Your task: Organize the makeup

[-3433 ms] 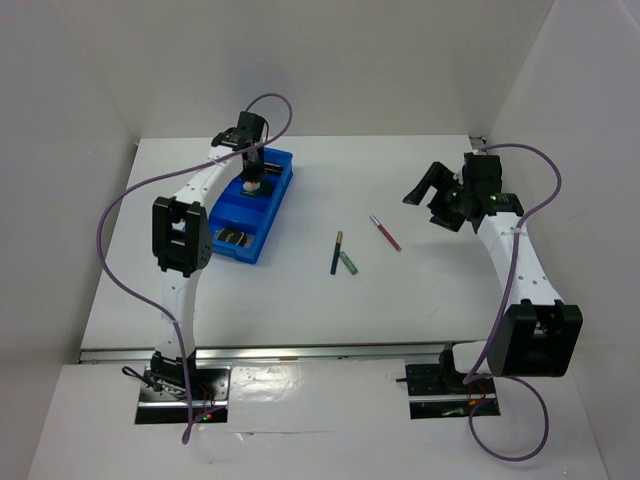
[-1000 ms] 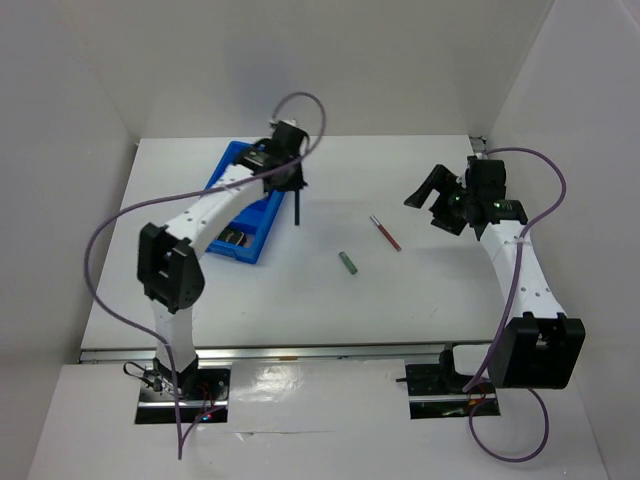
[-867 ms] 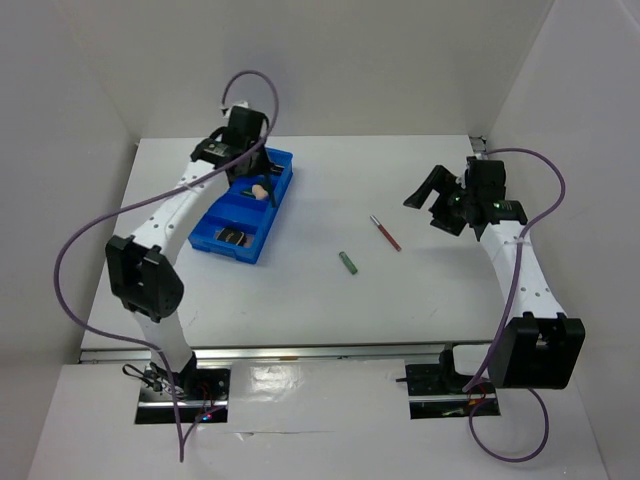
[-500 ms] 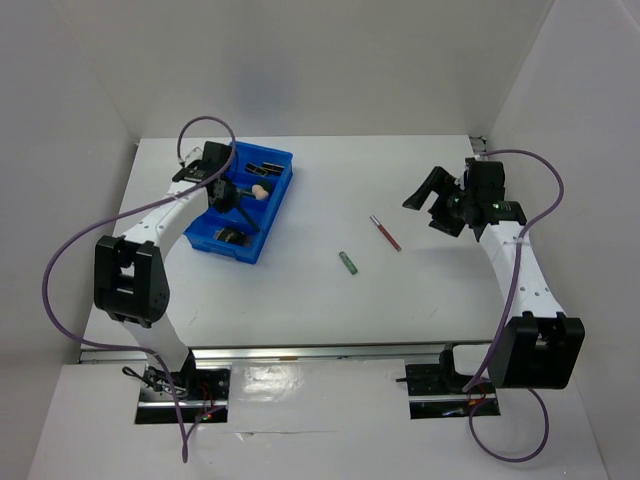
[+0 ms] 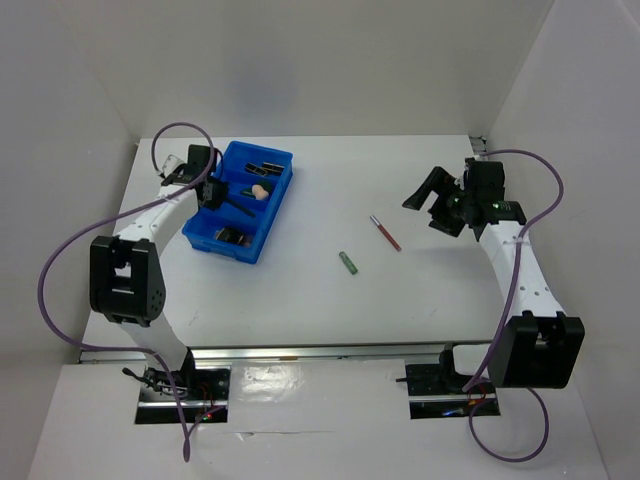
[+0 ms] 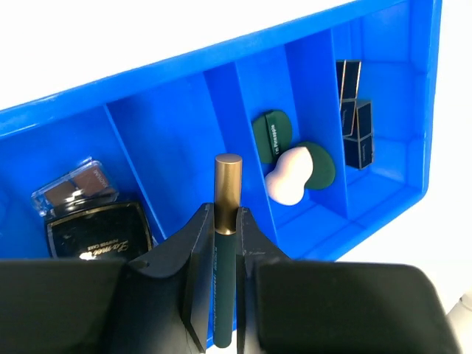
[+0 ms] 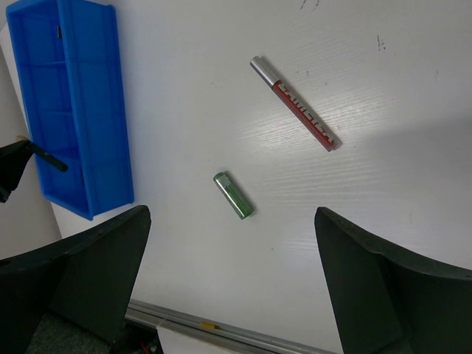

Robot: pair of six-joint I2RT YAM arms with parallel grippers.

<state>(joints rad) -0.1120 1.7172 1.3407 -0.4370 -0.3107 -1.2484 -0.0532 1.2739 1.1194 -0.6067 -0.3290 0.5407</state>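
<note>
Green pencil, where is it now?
Top view: green pencil lies on the table, just below-left of the red pencil, right of the blue tray.

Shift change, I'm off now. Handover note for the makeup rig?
Left gripper: shut on a dark pencil, over the blue tray.
Right gripper: open, empty, above the table.
Done: sponge, compact, palette and dark tubes are in the tray.
Left: put the held pencil in, then the green pencil and red pencil, both loose on the table.
</note>
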